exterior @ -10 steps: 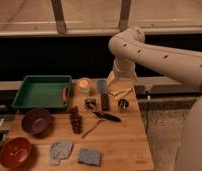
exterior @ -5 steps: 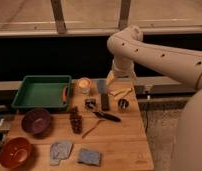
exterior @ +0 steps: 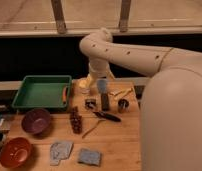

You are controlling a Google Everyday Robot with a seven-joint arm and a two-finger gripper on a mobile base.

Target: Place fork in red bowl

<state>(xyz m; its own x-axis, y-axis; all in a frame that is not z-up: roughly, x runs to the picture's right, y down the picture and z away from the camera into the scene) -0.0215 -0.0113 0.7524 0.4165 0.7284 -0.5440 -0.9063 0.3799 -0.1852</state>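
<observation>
Hanging well above the back half of the wooden surface (exterior: 121, 145), the pincer (exterior: 104, 102) points downward at the end of the pale arm (exterior: 129, 52). Its fingers stand spread and grip nothing.

Findings:
- The fork (exterior: 92, 128) lies flat near the middle of the surface, angled, just in front of the pincer and apart from it.
- A black-handled utensil (exterior: 108, 116) lies just behind the fork's far end; whether the two touch cannot be told.
- A dark brown ridged object (exterior: 75, 120) sits just left of the fork.
- The red bowl (exterior: 14, 151) rests upright at the front left corner, well apart from the fork.
- A purple bowl (exterior: 36, 121) stands just behind the red bowl.
- A green tray (exterior: 41, 92) occupies the back left.
- Two grey cloths (exterior: 60, 150) lie along the front edge, between the red bowl and the fork's near end.
- Pale yellow utensils (exterior: 121, 92) lie at the back, right of the pincer.
</observation>
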